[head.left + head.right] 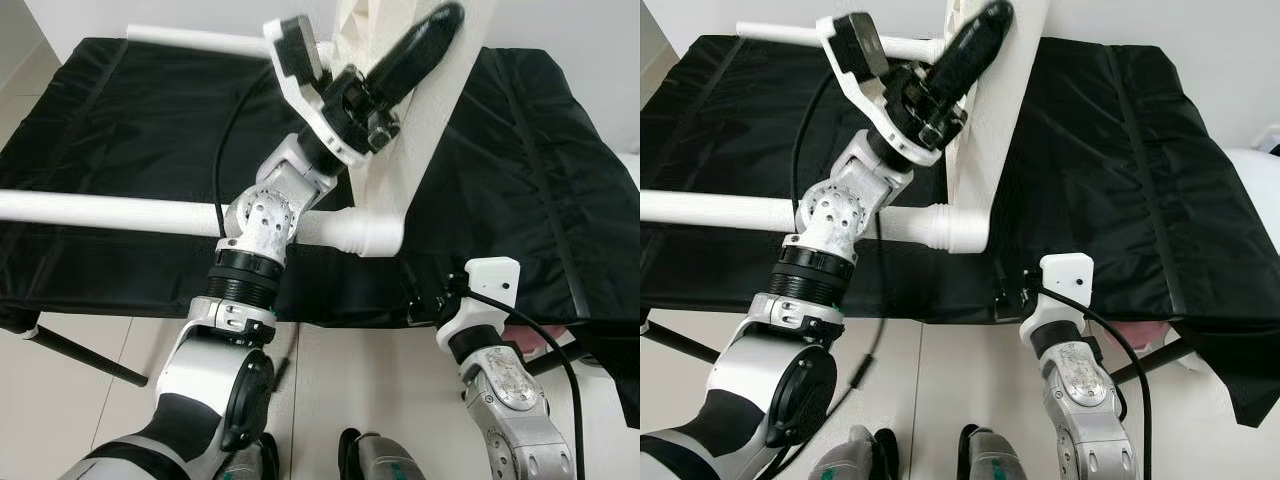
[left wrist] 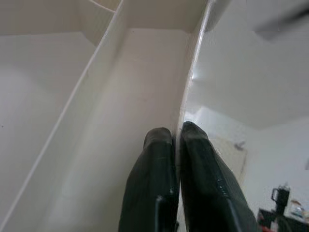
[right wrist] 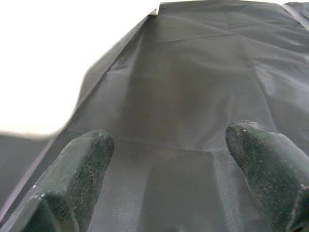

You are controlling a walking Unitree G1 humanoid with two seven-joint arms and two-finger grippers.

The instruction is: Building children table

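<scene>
A white children's table top (image 1: pixel 440 130) stands on edge on the black cloth (image 1: pixel 150 120). One white tube leg (image 1: pixel 100 212) sticks out of its corner socket (image 1: pixel 375 232) toward my left. Another leg (image 1: pixel 200 40) lies farther back. My left gripper (image 1: pixel 445 20) is raised high and shut on a thin rim of the table top (image 2: pixel 120 121); the wrist view has its fingers (image 2: pixel 154 164) pinching that edge. My right gripper (image 3: pixel 174 145) is low at the cloth's near edge, open, with only black cloth (image 3: pixel 193 72) between its fingers.
The black cloth covers a low stand whose dark metal legs (image 1: pixel 85 355) reach the tiled floor (image 1: pixel 350 370). Something pink (image 1: pixel 520 340) shows under the cloth's near right corner. A white wall (image 1: pixel 560 25) stands behind.
</scene>
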